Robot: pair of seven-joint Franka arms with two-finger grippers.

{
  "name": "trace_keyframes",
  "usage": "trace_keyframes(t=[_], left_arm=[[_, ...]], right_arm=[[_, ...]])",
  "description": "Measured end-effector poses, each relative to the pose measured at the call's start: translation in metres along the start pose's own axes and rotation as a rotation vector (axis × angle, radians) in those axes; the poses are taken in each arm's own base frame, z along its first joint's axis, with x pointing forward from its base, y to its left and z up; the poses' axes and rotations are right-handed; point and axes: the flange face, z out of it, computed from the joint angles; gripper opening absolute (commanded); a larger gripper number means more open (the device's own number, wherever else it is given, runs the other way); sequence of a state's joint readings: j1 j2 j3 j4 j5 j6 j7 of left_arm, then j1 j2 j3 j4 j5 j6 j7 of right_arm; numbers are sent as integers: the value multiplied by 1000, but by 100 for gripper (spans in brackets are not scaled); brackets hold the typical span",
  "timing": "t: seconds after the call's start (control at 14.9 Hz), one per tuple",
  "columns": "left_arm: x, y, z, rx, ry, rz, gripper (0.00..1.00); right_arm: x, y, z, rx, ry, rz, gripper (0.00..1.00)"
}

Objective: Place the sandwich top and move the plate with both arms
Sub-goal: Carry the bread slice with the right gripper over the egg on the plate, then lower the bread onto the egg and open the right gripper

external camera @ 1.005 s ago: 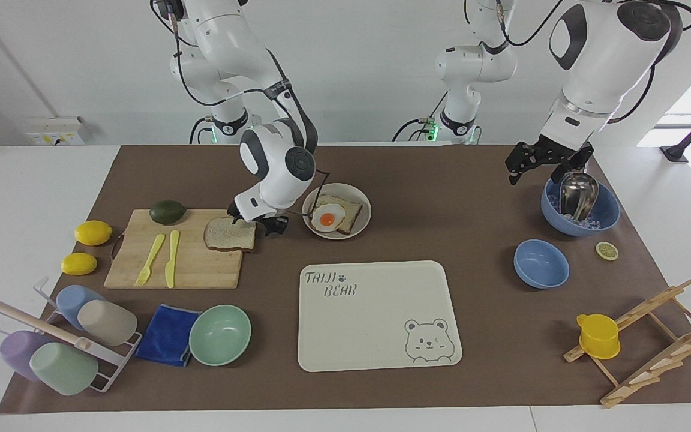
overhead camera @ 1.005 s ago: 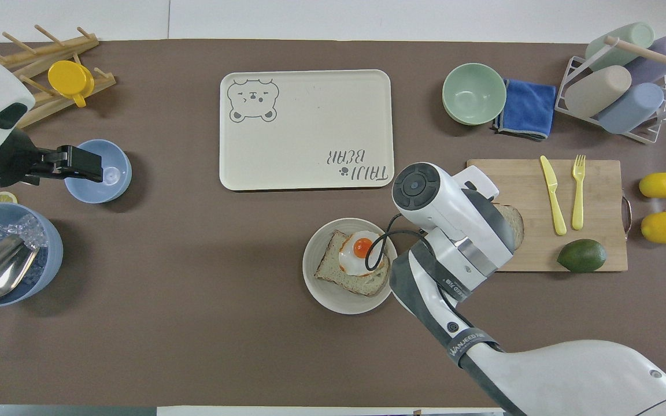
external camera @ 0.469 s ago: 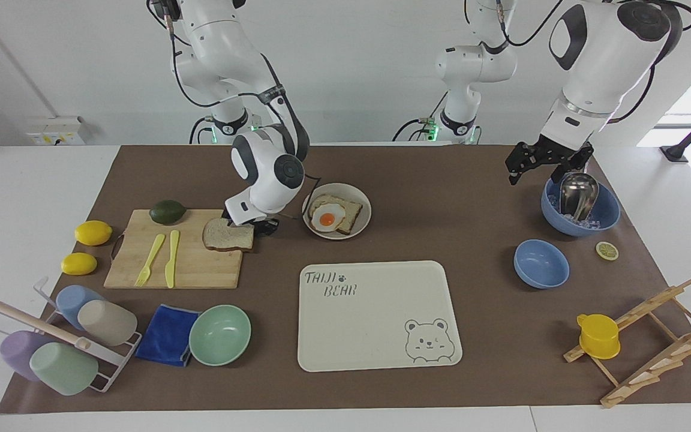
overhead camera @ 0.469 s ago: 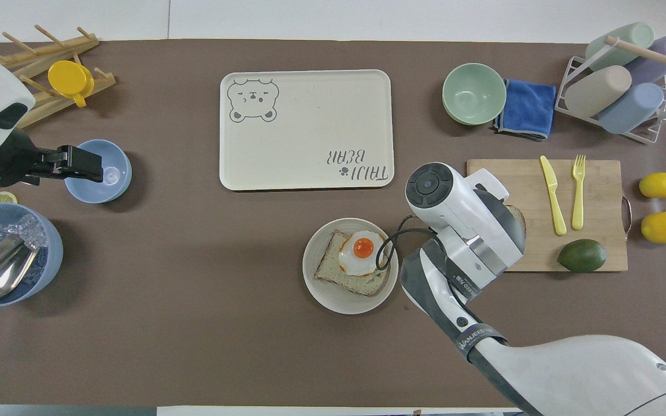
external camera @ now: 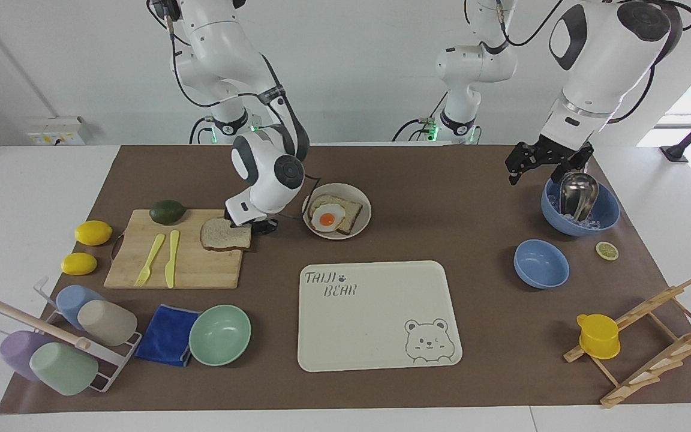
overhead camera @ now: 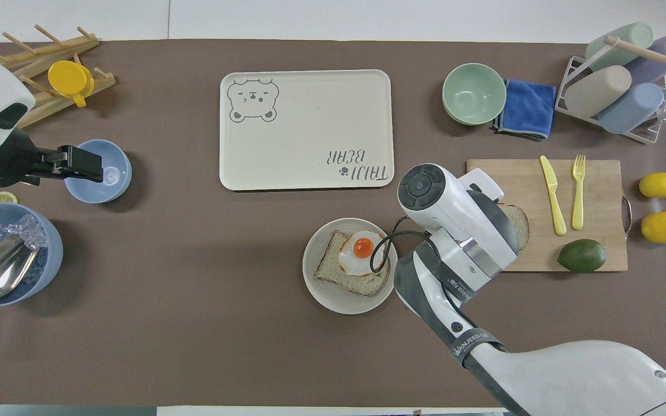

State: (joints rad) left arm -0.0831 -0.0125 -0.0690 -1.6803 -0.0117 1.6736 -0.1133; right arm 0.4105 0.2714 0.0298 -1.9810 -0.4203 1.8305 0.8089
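The sandwich top, a plain slice of bread, lies on the corner of the cutting board closest to the plate. My right gripper is low at that corner, shut on the slice's edge. In the overhead view the right wrist covers most of the slice. The plate stands beside the board and carries a toast slice with a fried egg. My left gripper waits open in the air, over the small blue bowl.
An avocado, a yellow fork and a knife share the board. The bear tray lies farther from the robots than the plate. A mint bowl, a blue cloth, a cup rack, lemons and a small blue bowl stand around.
The right gripper has shut on the slice's edge. The slice has shifted slightly along the board. The left arm has not moved.
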Motion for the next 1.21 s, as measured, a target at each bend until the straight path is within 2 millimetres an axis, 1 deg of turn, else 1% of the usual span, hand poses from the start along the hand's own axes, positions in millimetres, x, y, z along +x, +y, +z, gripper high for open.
trace_keyframes(t=[0.13, 0.2, 0.27, 0.33, 0.4, 0.47, 0.54, 0.67, 0.8, 1.0, 1.07, 1.21], left_arm=[[0, 0, 0, 0, 0, 0, 100], [0, 0, 0, 0, 0, 0, 100], [0, 0, 0, 0, 0, -1, 100], [0, -1, 0, 0, 0, -3, 100], [1, -4, 0, 0, 0, -10, 100], [1, -9, 0, 0, 0, -18, 100], [1, -14, 0, 0, 0, -26, 100], [2, -17, 0, 0, -1, -33, 100], [2, -17, 1, 0, -1, -32, 100], [2, -17, 1, 0, -1, -32, 100], [2, -17, 1, 0, -1, -32, 100], [2, -17, 1, 0, -3, -32, 100]], right_arm=[[-6, -10, -44, -12, 16, -9, 0], [-13, -21, -69, 13, 18, -16, 0], [-25, -36, -93, 54, 16, -31, 0], [-39, -52, -112, 85, 20, -52, 0], [-52, -68, -124, 104, 29, -73, 0], [-63, -81, -130, 117, 32, -85, 0], [-71, -93, -131, 135, 27, -88, 0], [-79, -110, -130, 171, 19, -88, 0], [-85, -120, -132, 198, 16, -98, 0], [-94, -135, -145, 290, 31, -102, 0], [-94, -138, -150, 324, 39, -97, 0], [-91, -141, -152, 358, 45, -90, 0]])
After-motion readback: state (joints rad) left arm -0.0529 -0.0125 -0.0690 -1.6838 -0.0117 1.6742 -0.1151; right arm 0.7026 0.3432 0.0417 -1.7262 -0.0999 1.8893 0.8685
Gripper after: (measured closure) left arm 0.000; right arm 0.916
